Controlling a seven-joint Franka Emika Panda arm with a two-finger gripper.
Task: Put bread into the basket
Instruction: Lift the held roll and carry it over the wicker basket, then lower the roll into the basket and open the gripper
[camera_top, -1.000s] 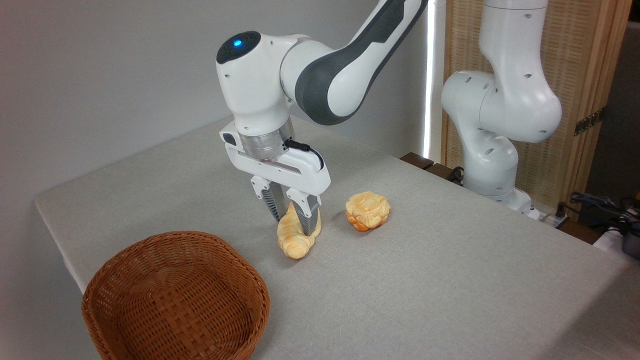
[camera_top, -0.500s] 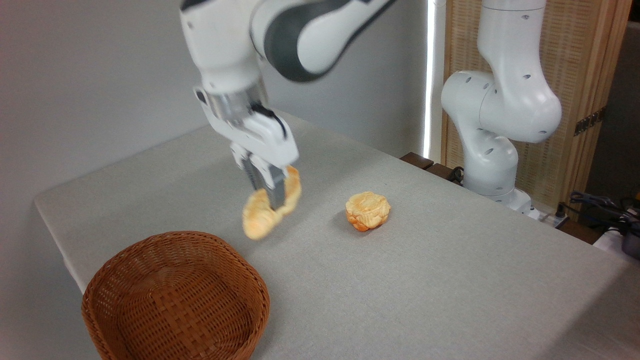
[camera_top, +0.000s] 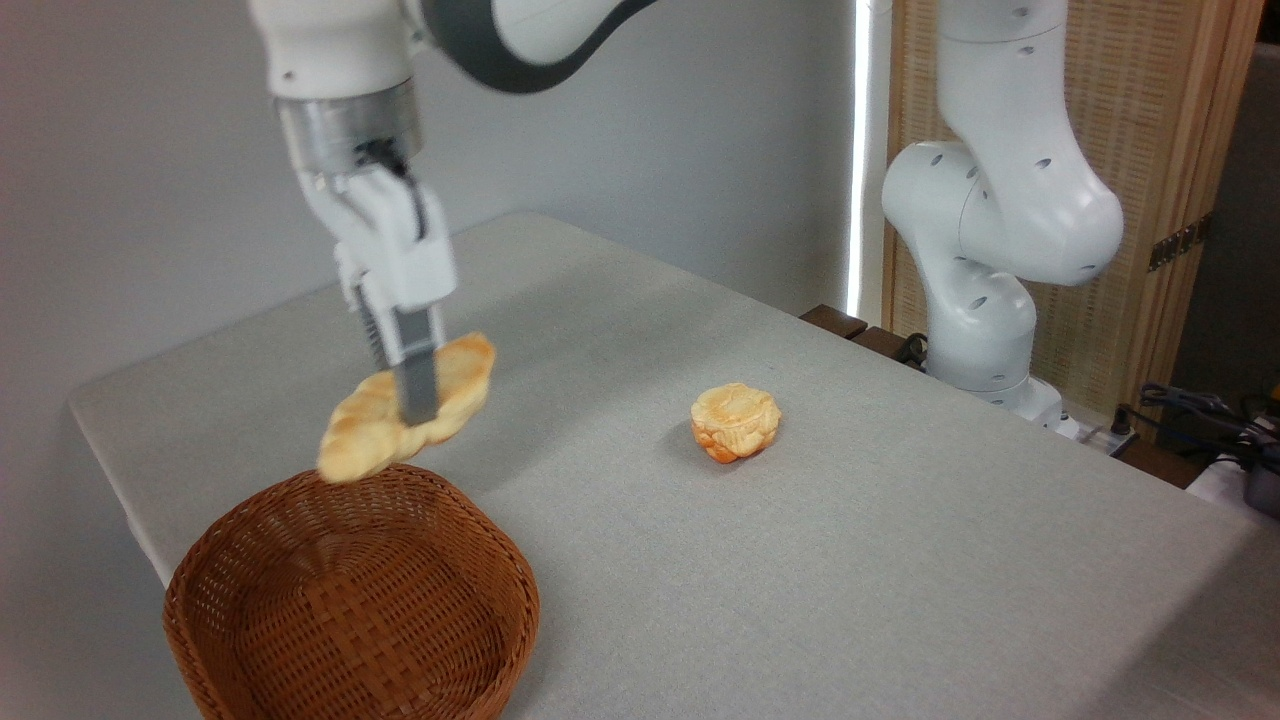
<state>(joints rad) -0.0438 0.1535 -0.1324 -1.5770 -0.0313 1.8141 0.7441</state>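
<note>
The pale golden braided bread (camera_top: 362, 430) hangs in the air, lying roughly level, with my gripper (camera_top: 412, 405) shut on its middle. It floats just above the far rim of the reddish-brown wicker basket (camera_top: 350, 600), which stands at the table's front left corner with nothing in it. One grey finger (camera_top: 418, 375) crosses the loaf's front; the other is hidden behind it.
A small round orange-brown bun (camera_top: 735, 421) lies on the grey table (camera_top: 850, 560) to the right of the gripper. The arm's white base (camera_top: 985, 290) stands at the table's far right edge, with cables (camera_top: 1200, 410) beside it.
The gripper has lifted the bread off the table and carried it up and to the left, from beside the bun to above the basket's far rim. The loaf has turned to lie slantwise across the view.
</note>
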